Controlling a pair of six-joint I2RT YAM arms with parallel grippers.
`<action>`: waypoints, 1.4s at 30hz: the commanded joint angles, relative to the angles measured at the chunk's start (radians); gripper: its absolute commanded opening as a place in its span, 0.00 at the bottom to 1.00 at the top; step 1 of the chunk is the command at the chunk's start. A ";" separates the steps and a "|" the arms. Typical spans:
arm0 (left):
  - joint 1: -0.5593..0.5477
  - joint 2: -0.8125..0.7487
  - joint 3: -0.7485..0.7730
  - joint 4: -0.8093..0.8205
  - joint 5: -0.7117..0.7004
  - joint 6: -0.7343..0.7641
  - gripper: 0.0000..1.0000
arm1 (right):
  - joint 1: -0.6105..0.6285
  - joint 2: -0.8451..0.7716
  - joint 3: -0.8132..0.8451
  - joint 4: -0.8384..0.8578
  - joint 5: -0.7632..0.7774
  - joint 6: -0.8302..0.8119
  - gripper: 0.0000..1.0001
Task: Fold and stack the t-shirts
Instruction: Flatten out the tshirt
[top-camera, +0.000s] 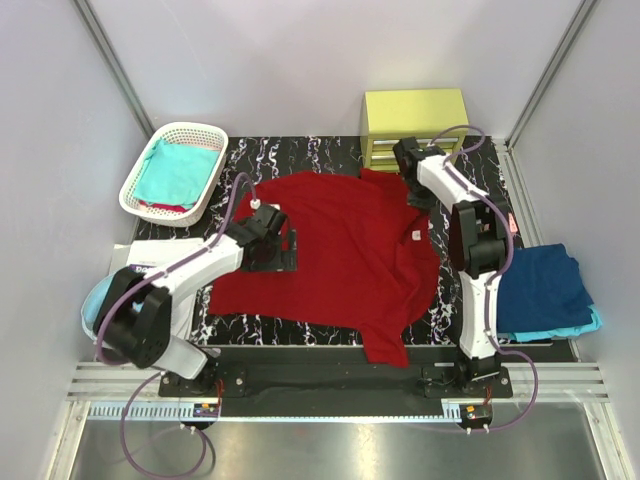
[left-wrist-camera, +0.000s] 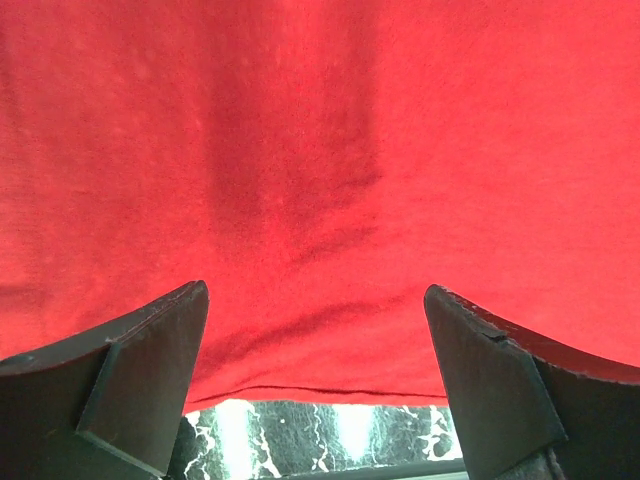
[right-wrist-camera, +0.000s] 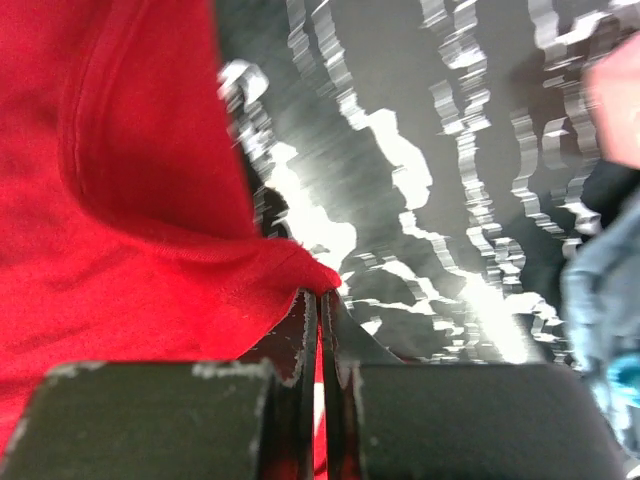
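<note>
1. The right gripper (right-wrist-camera: 320, 300) has its jaws pressed together on a corner of the dark red t-shirt (right-wrist-camera: 120, 250). It pinches the cloth's edge at the lower centre of the right wrist view. In the top view it sits at the shirt's upper right corner.
2. The left gripper (left-wrist-camera: 312, 300) is spread wide and holds nothing. Its fingers (left-wrist-camera: 150, 370) stand at the lower left and lower right of the left wrist view, over red cloth just above the hem.
3. In the top view the dark red t-shirt lies spread across the centre of the marbled table (top-camera: 300, 160), with one sleeve reaching toward the bottom centre.
4. A white basket (top-camera: 190, 128) at the upper left holds a teal t-shirt (top-camera: 178, 172).
5. At the right edge, a folded navy t-shirt (top-camera: 540, 285) lies on a light blue t-shirt (top-camera: 588, 325).
6. A yellow cabinet (top-camera: 415, 120) stands at the upper centre right, just beyond the red shirt.
</note>
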 joint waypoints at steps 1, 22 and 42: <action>-0.004 0.108 0.058 0.022 0.055 -0.024 0.95 | -0.011 -0.106 0.012 -0.021 0.084 0.012 0.00; -0.004 0.267 0.117 0.022 0.076 -0.047 0.94 | -0.159 -0.037 -0.005 -0.289 0.171 0.116 0.00; 0.016 0.266 0.310 0.005 -0.009 0.014 0.95 | -0.064 -0.340 0.044 0.009 -0.120 -0.086 0.93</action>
